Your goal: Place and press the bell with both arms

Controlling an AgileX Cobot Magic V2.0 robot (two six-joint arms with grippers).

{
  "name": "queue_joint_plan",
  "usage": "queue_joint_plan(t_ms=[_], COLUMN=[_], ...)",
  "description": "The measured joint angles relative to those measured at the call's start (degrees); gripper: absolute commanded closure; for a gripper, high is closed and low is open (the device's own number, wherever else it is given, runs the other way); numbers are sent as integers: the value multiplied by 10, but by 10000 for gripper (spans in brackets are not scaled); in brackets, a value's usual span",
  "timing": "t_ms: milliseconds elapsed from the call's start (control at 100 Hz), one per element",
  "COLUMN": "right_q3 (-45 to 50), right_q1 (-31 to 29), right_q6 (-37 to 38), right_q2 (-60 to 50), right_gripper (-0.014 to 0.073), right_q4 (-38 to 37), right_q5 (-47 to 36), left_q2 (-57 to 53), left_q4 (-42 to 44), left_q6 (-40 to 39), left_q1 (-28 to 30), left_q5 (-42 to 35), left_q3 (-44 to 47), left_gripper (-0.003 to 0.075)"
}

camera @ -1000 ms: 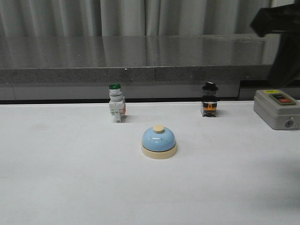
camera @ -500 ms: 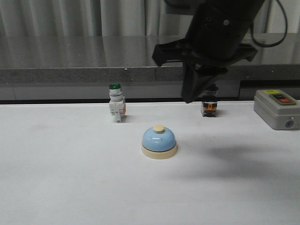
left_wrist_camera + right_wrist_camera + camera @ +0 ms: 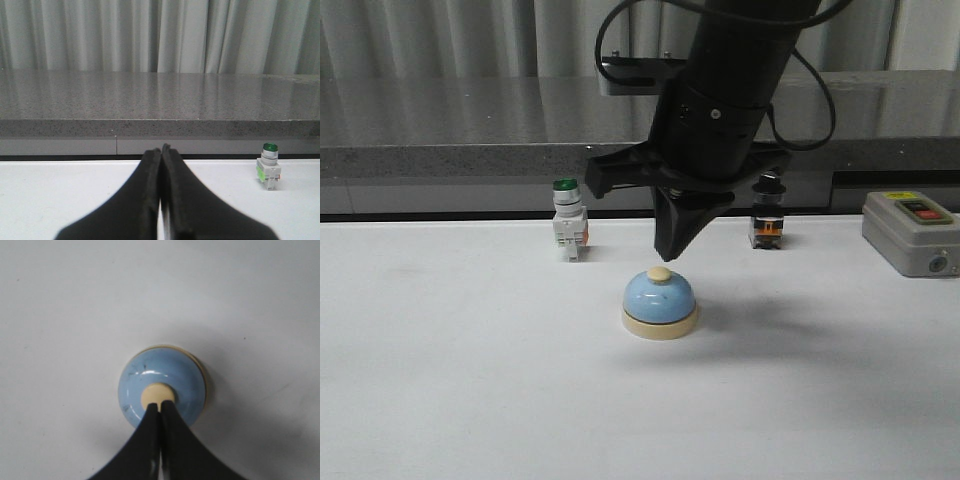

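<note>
The light-blue bell [image 3: 660, 300] with a cream base and cream button stands upright at the middle of the white table. My right arm reaches down from above; its gripper [image 3: 665, 255] is shut and empty, tips pointing down just above the button. In the right wrist view the shut gripper [image 3: 159, 404] sits over the bell's [image 3: 185, 377] cream button [image 3: 157, 392]; contact cannot be told. My left gripper [image 3: 160, 148] is shut and empty, high over the table to the left; it does not show in the front view.
A green-capped white push-button switch [image 3: 568, 232] stands behind the bell to the left and also shows in the left wrist view [image 3: 268, 166]. A black-capped switch [image 3: 767, 222] stands behind right. A grey box with red and black buttons [image 3: 912, 232] sits far right. A grey ledge [image 3: 470, 150] runs along the back.
My right arm has swung in from the upper right and come down, shut, to just above the bell's button. The bell has not moved.
</note>
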Motion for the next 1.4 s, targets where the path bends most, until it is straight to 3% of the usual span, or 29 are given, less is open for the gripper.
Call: queue_joint_plan(t_ms=[620,890,1170,1400], right_q3=[-29,-28,-15,73], right_q1=[4,0,-70,-153], right_q6=[0,0,0,0], right_q2=[45,-26,-153,-271], right_gripper=[654,654,654,654], right_q4=[2,-16,-32,-47], right_q5=[5,22,26,20], left_q2=[0,0,0,0], left_q4=[0,0,0,0], left_q6=[0,0,0,0], left_q1=[0,0,0,0], left_q5=[0,0,0,0], left_q3=[0,0,0,0], left_gripper=[741,741,741,741])
